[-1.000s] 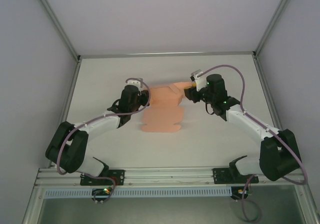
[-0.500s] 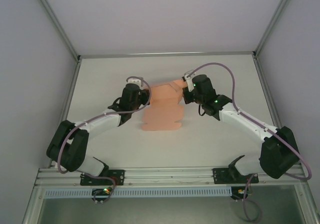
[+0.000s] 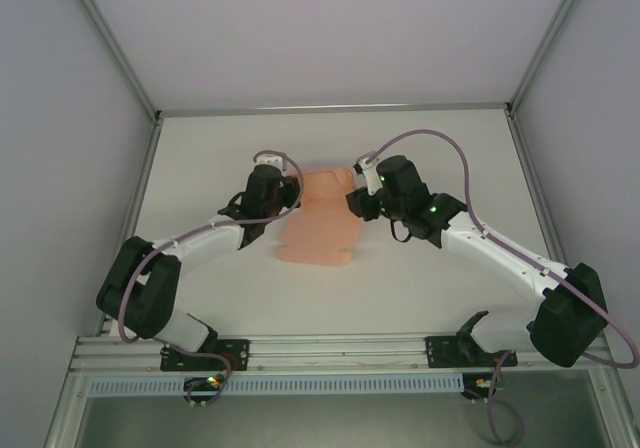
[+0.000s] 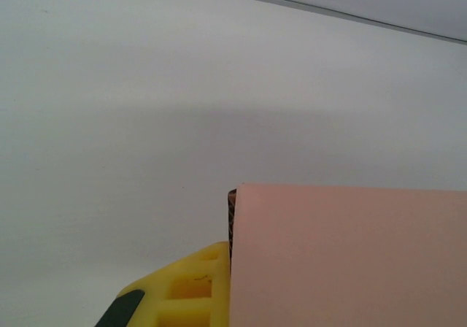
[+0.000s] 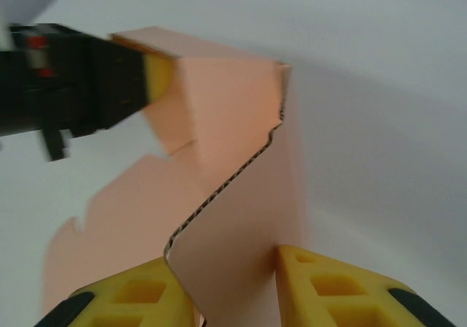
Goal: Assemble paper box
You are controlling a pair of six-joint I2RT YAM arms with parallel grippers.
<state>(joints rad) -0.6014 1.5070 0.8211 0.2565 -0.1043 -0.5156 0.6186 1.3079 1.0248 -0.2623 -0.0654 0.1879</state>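
The paper box (image 3: 320, 230) is a salmon-pink die-cut card sheet lying mid-table, its far panels folded up. My left gripper (image 3: 290, 196) is shut on the sheet's raised far-left panel. In the left wrist view that panel (image 4: 350, 261) presses against the yellow finger (image 4: 182, 290). My right gripper (image 3: 358, 200) is at the sheet's far-right corner. In the right wrist view its yellow fingers (image 5: 328, 283) stand apart, and a bent corrugated flap (image 5: 241, 247) slants across the gap, touching both. The left gripper's yellow tip (image 5: 157, 75) shows on the far panel.
The white table (image 3: 450, 148) is enclosed by grey walls and an aluminium frame. The near flat part of the sheet (image 3: 310, 248) with its tabs rests on the table between the two arms. The arm bases sit on the rail (image 3: 340, 348) at the near edge.
My right gripper has moved left and nearer along the sheet's right side, pushing the right flap inward. The sheet has shifted and narrowed. My left gripper keeps its hold.
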